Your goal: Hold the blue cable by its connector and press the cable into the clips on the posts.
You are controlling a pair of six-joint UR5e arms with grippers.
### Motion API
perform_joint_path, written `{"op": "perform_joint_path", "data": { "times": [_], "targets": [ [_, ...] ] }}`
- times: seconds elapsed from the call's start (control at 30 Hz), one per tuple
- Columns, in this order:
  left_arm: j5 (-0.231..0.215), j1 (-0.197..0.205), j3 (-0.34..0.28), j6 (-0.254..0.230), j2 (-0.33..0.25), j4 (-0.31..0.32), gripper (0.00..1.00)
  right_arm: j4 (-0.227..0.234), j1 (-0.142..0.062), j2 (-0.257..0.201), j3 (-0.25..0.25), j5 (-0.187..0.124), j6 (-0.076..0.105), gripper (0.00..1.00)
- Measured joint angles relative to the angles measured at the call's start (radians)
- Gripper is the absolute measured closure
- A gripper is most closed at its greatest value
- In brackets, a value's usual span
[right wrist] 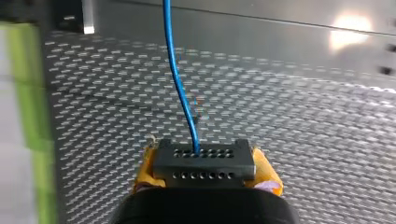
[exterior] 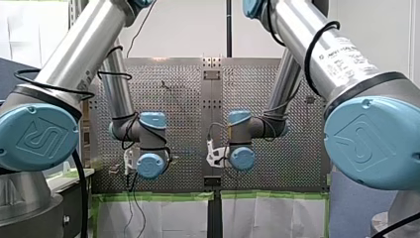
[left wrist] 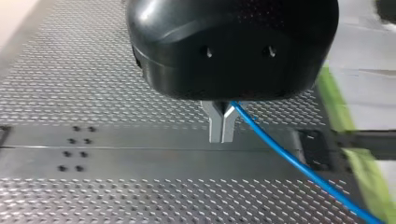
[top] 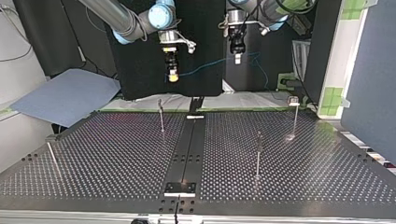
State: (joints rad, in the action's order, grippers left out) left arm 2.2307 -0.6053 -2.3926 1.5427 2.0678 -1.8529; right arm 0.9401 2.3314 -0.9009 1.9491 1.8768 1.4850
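The blue cable (top: 205, 68) hangs in a shallow sag between my two grippers, high above the perforated table (top: 116, 154). In the right wrist view my right gripper (right wrist: 205, 175) is shut with its yellow pads (right wrist: 145, 172) on the dark grey connector (right wrist: 204, 163), and the blue cable (right wrist: 180, 79) runs straight ahead from it. My left gripper (left wrist: 222, 128) has its metal fingers shut on the blue cable (left wrist: 299, 165), which trails off to one side. In the top view my right gripper (top: 173, 74) is at the left and my left gripper (top: 237, 57) at the right. Several thin posts (top: 161, 116) (top: 258, 156) (top: 294, 114) stand below.
A fourth post (top: 52, 158) leans near the table's left edge in the top view. A dark centre rail (top: 189, 149) splits the table. A blue sheet (top: 65, 95) lies beyond the far left corner. Green tape (top: 334, 98) marks the far right side.
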Motion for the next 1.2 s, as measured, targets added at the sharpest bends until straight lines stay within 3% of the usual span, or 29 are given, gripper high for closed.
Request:
{"op": "perform_joint_path", "data": {
  "times": [0.27,0.53,0.63,0.8,0.87,0.97,1.2],
  "targets": [
    [0.017,-0.004,0.0,-0.08,0.014,0.001,1.0,-0.088,0.0,0.082,-0.003,0.001,0.0,1.0],
    [0.018,-0.006,0.0,-0.094,0.013,0.0,1.0,-0.122,0.0,0.094,-0.003,0.001,0.0,1.0],
    [0.02,-0.018,0.002,-0.094,-0.001,-0.008,1.0,-0.135,-0.002,0.083,-0.011,0.003,0.004,1.0],
    [0.041,-0.024,0.003,-0.089,-0.04,-0.041,1.0,-0.17,0.008,0.039,-0.022,-0.007,0.045,1.0],
    [0.047,-0.021,0.005,-0.093,-0.058,-0.058,1.0,-0.167,0.012,0.016,-0.026,-0.025,0.064,1.0],
    [0.052,-0.017,0.018,-0.095,-0.084,-0.084,1.0,-0.157,0.014,-0.016,-0.037,-0.054,0.076,1.0],
    [0.052,0.007,0.081,-0.055,-0.152,-0.152,1.0,-0.17,0.016,-0.081,-0.073,-0.119,0.086,1.0]
  ]
}}
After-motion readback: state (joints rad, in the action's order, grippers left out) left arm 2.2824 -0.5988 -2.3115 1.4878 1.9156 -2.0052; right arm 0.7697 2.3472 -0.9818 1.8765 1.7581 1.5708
